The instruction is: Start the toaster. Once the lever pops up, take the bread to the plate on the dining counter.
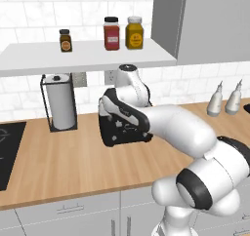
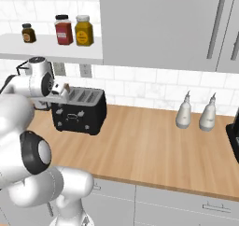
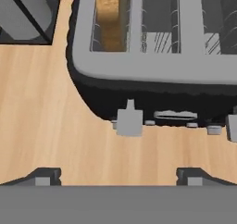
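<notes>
The task looks to be at its early stage. The toaster (image 2: 79,110) stands on the wood desk (image 2: 154,150) against the tiled wall, just beside the paper-towel holder (image 1: 59,103). In the hand view the bread (image 3: 110,15) sits down in the toaster's leftmost slot, its golden-brown face showing between the slot walls; the other slots look bare. It has not been taken out, and neither the plate nor the dining counter is in these pictures, so the carrying part is all left to do.

The pincer (image 3: 118,177) is spread wide, its two dark tips well apart and pinching nothing. It hangs above and in front of the toaster, looking down over the front face. A pale lever tab (image 3: 129,121) juts from the front below the slot with the bread, roughly between the two tips but apart from them. Whether that lever is up or pressed down cannot be told for certain from this angle; it sits high on the front, above the small knobs (image 3: 173,115).

So, as a judgement: either the start push is about to be made or the toasting is under way. What remains in any case is lifting the slice out, driving to the dining counter, and laying it on the plate.
</notes>
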You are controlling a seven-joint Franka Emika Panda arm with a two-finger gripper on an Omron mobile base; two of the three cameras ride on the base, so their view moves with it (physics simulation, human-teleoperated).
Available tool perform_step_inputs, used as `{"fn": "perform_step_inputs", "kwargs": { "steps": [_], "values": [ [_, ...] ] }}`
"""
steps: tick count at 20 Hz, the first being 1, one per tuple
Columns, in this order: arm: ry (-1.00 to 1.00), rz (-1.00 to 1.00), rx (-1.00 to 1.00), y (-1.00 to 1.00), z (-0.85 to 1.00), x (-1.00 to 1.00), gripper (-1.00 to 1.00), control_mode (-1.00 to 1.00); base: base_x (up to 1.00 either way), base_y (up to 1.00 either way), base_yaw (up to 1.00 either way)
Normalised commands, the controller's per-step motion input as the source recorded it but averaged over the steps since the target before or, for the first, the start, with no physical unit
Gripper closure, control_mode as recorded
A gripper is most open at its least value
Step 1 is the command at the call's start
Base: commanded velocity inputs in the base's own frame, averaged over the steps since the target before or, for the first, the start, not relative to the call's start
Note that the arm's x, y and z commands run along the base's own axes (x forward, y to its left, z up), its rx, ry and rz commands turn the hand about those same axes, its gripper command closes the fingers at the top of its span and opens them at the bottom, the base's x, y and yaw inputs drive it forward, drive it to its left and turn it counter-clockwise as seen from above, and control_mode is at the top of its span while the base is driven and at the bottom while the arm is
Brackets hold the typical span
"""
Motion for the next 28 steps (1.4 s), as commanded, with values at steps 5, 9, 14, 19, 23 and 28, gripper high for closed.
{"fn": "perform_step_inputs", "kwargs": {
  "steps": [5, 9, 14, 19, 23, 28],
  "values": [
    [-0.08, 0.00, 0.00, 0.00, -0.63, 0.09, -1.00, -1.00, 0.00, 0.00, 0.00],
    [-0.08, 0.00, 0.00, 0.21, -0.32, 0.22, -1.00, -1.00, 0.00, 0.00, 0.00],
    [-0.02, 0.00, 0.00, 0.27, 0.00, 0.37, -1.00, -1.00, 0.00, 0.00, 0.00],
    [0.00, 0.00, 0.00, 0.02, -0.04, 0.09, -1.00, -1.00, 0.00, 0.00, 0.00],
    [0.00, 0.00, 0.00, 0.00, -0.06, 0.00, -1.00, -1.00, 0.00, 0.00, 0.00],
    [0.02, 0.00, 0.00, 0.00, -0.18, 0.00, -1.00, -1.00, 0.00, 0.00, 0.00]
  ]
}}
